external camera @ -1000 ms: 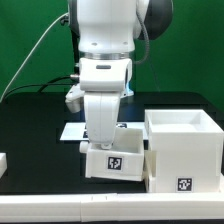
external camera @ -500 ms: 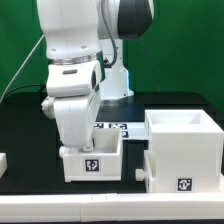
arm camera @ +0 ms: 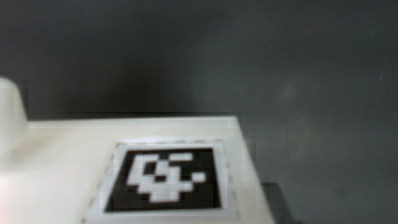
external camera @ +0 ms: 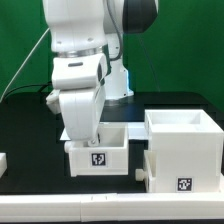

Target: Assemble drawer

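Note:
A small white open drawer box (external camera: 98,157) with a black marker tag on its front sits under my arm, left of centre in the exterior view. My gripper (external camera: 96,136) reaches down into it, and its fingers are hidden by the hand and the box wall. The box has moved with the arm, so the gripper is shut on it. A larger white open casing (external camera: 183,150) with its own tag stands at the exterior view's right, apart from the box. The wrist view shows only a white tagged face (arm camera: 169,180) over the black table (arm camera: 214,60), with no fingers visible.
The marker board (external camera: 124,126) lies behind the box. A small white part (external camera: 3,160) lies at the exterior view's left edge. A small white nub (external camera: 139,173) sticks out of the casing's left side. The table's white front edge (external camera: 110,205) runs below.
The arm carried the small box from beside the casing toward the exterior view's left. It then shifted slightly back to the right and upward, leaving a gap to the casing.

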Robot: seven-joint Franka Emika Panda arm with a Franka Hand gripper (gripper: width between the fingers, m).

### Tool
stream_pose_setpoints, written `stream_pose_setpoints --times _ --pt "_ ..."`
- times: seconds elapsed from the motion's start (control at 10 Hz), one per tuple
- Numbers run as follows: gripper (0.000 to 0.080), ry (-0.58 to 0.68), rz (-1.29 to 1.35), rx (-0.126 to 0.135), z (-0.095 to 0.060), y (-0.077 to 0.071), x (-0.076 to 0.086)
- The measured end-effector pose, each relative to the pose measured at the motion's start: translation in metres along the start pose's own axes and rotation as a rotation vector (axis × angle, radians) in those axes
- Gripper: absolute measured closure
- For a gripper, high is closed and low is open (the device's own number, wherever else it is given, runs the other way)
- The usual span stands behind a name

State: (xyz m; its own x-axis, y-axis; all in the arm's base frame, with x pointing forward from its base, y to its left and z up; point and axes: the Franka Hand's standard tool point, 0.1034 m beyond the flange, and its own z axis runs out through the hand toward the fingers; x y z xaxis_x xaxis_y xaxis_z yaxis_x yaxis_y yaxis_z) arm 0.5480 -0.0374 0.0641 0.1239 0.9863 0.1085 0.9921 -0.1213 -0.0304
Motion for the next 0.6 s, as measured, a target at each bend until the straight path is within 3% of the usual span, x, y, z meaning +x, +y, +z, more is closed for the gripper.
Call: stream_pose_setpoints --times 0.2,0.5,0.6 --pt "0.0761 0.009 0.005 -0.007 0.003 0.000 0.013" --pt "0.0761 0.013 0.015 0.011 0.016 -0.009 0.019" --pt "0.0761 0.013 0.014 -0.002 0.016 -0.007 0.022"
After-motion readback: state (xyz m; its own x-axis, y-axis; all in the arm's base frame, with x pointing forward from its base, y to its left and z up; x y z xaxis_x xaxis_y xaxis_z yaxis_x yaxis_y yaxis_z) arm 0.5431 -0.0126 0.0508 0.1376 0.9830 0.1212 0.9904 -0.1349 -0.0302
